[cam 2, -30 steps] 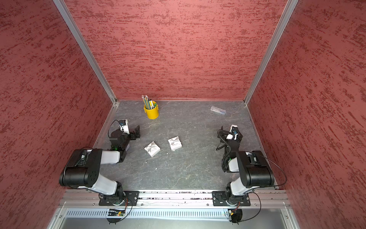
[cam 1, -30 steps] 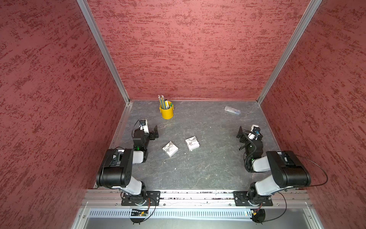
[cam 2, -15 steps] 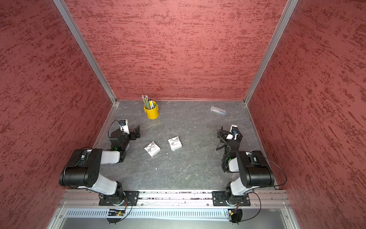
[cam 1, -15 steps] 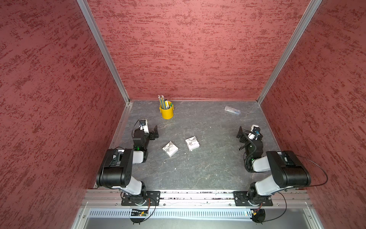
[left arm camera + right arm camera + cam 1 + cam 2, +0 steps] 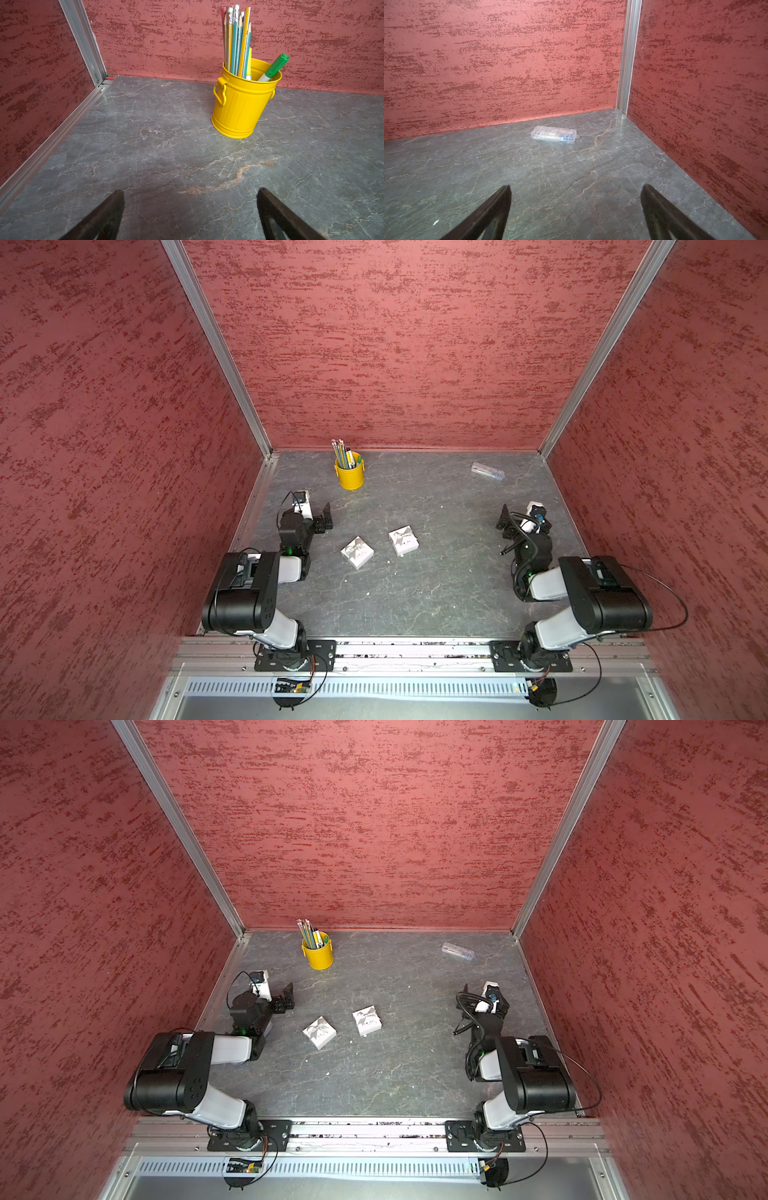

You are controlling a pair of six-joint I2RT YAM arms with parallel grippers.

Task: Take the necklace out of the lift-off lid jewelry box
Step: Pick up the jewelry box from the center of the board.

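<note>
Right of your left gripper [image 5: 328, 517] and slightly nearer sit a white box [image 5: 357, 552] and its twin [image 5: 403, 541], farther from your right gripper [image 5: 576, 191]; both grippers gape wide, empty.

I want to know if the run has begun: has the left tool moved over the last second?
No. The left tool keeps the same gap from the yellow pencil cup in a top view.

Robot lab test cell: red textured wall panels [image 5: 395, 344], aluminium corner posts [image 5: 216, 348], grey stone-look tabletop [image 5: 436, 593], front mounting rail [image 5: 415, 649].
</note>
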